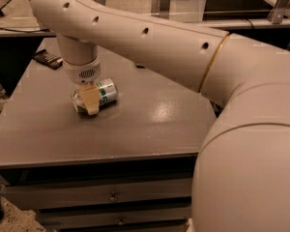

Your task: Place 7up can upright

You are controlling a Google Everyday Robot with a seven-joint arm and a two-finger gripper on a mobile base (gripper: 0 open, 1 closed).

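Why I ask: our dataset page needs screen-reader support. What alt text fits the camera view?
A cream robot arm's gripper sits over a small silver-white, green-banded aluminium 7up can lying on its side on a grey metal table with drawers. A flat black keypad-like device lies at the table's far left corner.

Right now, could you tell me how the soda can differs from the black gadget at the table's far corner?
The soda can is round, silver-white and green; the black gadget is flat and dark. The can lies on its side at the gripper; the gadget lies apart, untouched. Both rest on the table.
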